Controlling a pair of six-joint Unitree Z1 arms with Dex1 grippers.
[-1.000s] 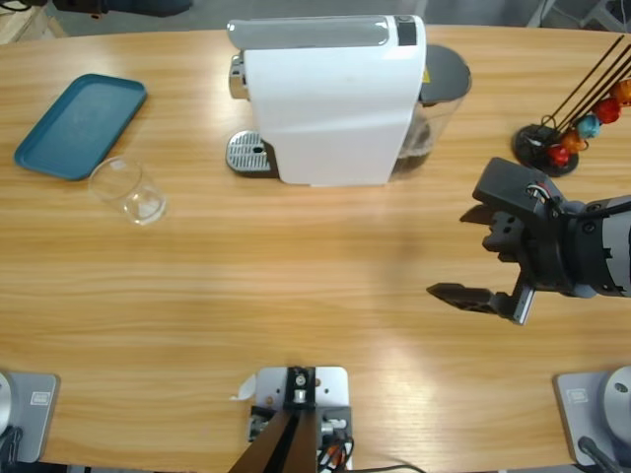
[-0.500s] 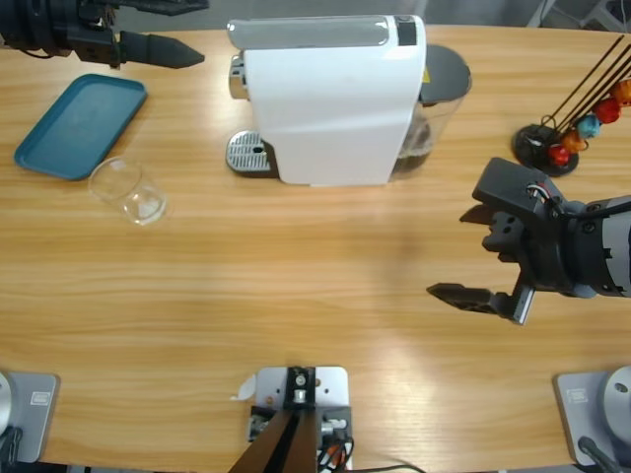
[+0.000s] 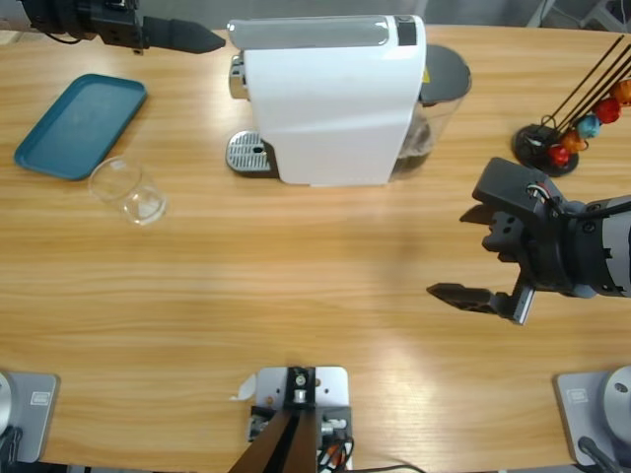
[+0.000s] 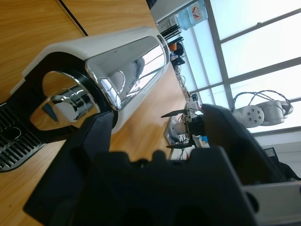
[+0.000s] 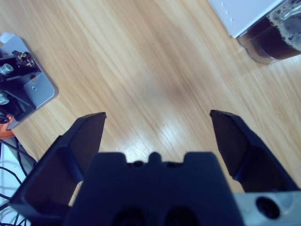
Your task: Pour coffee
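The white coffee machine (image 3: 330, 103) stands at the table's far middle, with its drip grid (image 3: 248, 153) at its left end. Dark brown coffee (image 3: 422, 148) shows in the clear tank at its right end, foamy in the right wrist view (image 5: 277, 42). An empty clear glass (image 3: 128, 190) stands left of the machine. My left gripper (image 3: 202, 37) is open and hovers at the machine's top left corner, its jaws facing the chrome lever (image 4: 127, 66). Well apart from the machine, my right gripper (image 3: 449, 254) hangs open over bare wood at the right, holding nothing.
A teal tray (image 3: 79, 123) lies at the far left, just behind the glass. A black capsule stand (image 3: 567, 133) with red, orange and blue capsules is at the far right. Wide bare tabletop (image 3: 296, 266) spreads in front of the machine.
The left gripper has come in from the upper left corner and moved right along the far edge to the machine's top. The right arm has not moved.
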